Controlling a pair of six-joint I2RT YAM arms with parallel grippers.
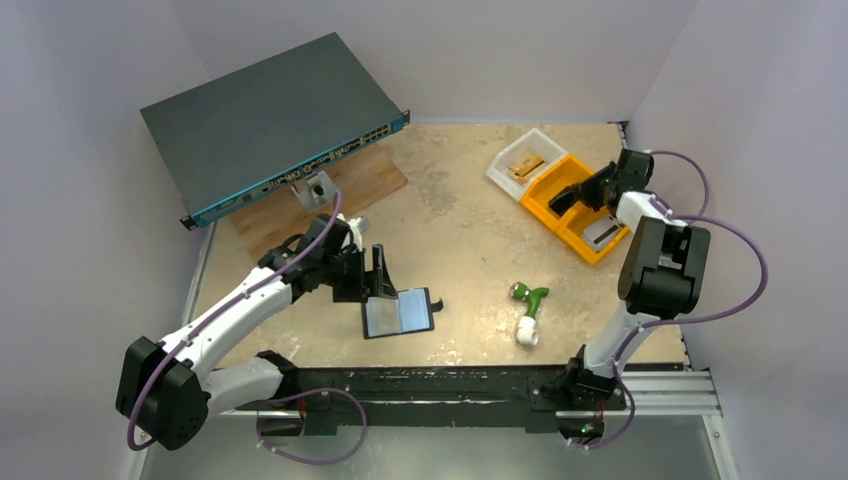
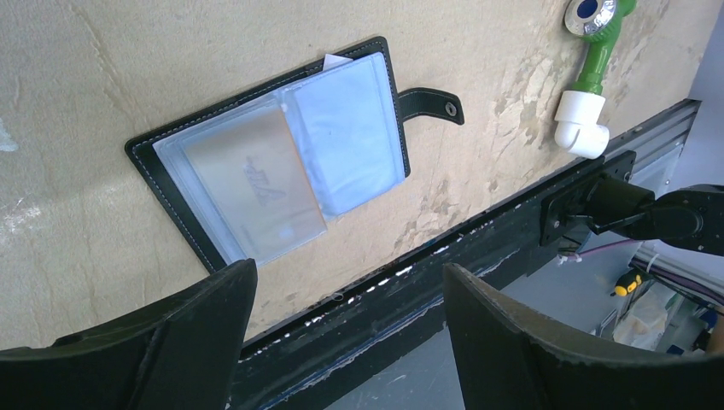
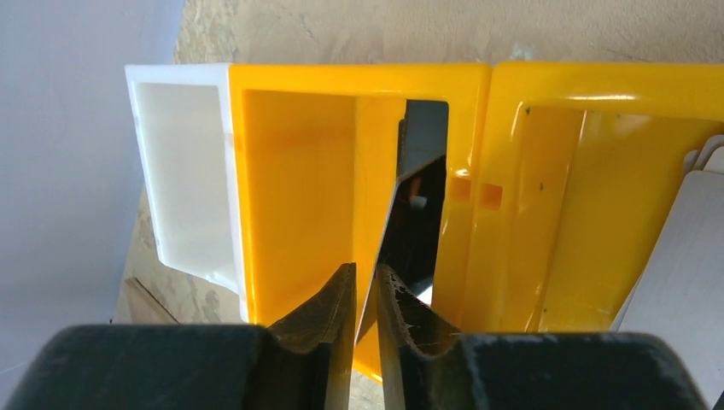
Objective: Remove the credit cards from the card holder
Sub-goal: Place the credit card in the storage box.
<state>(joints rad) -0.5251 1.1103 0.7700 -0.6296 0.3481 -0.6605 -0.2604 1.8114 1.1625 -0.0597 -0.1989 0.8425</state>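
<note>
Left hand [image 2: 348, 272], seemingly above card holder [image 2: 423, 100]

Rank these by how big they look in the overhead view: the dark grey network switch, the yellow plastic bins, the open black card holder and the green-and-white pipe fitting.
Largest to smallest:
1. flat dark grey network switch
2. pair of yellow plastic bins
3. open black card holder
4. green-and-white pipe fitting

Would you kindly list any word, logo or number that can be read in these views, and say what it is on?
None can be read.
Card in the open wallet: a faint logo, too blurred to read.
Network switch: front-panel markings, too small to read.
</note>
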